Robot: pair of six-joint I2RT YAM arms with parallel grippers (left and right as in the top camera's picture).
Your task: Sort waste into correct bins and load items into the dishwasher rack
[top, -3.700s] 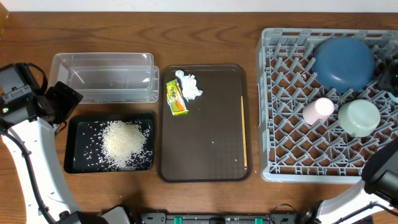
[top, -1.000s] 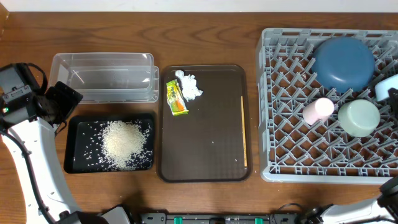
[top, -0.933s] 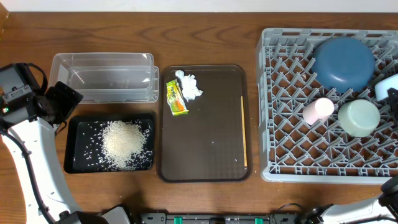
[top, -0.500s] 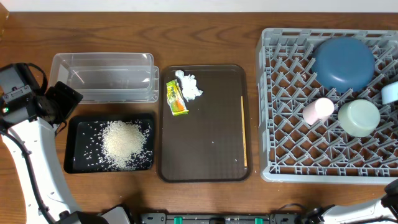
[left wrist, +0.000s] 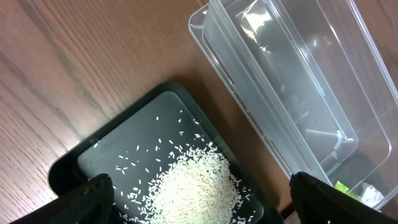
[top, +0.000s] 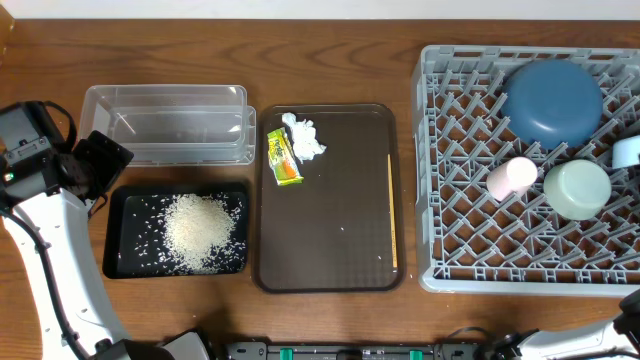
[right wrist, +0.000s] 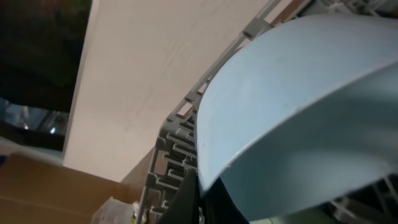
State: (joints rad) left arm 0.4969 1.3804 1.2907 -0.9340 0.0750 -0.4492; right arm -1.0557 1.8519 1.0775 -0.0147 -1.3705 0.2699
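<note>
My left gripper [top: 97, 163] is open and empty, hovering at the left end of the black tray [top: 115, 205]; in the left wrist view the gripper [left wrist: 202, 208] is over the rice heap [left wrist: 193, 186]. The rice [top: 200, 232] lies in the black tray. The clear tub [top: 170, 125] is empty. The tissue [top: 305, 137], snack wrapper [top: 283, 158] and chopstick [top: 392, 210] lie on the brown tray [top: 330, 250]. The dishwasher rack [top: 470, 240] holds the blue bowl [top: 552, 100], pink cup [top: 512, 176] and mint bowl [top: 577, 188]. My right gripper [right wrist: 202, 193] is shut on the rim of the light-blue bowl [right wrist: 298, 106], seen at the rack's right edge [top: 628, 150].
The clear tub [left wrist: 292, 81] sits behind the black tray [left wrist: 106, 162] at the left. The brown tray lies between them and the rack. A pale wall runs behind the rack in the right wrist view. Bare wooden tabletop [top: 330, 60] runs along the back.
The right arm drew back toward the lower right corner of the overhead view. The light-blue bowl appeared at the rack's right edge and drifted slightly right and down. The left arm has not moved.
</note>
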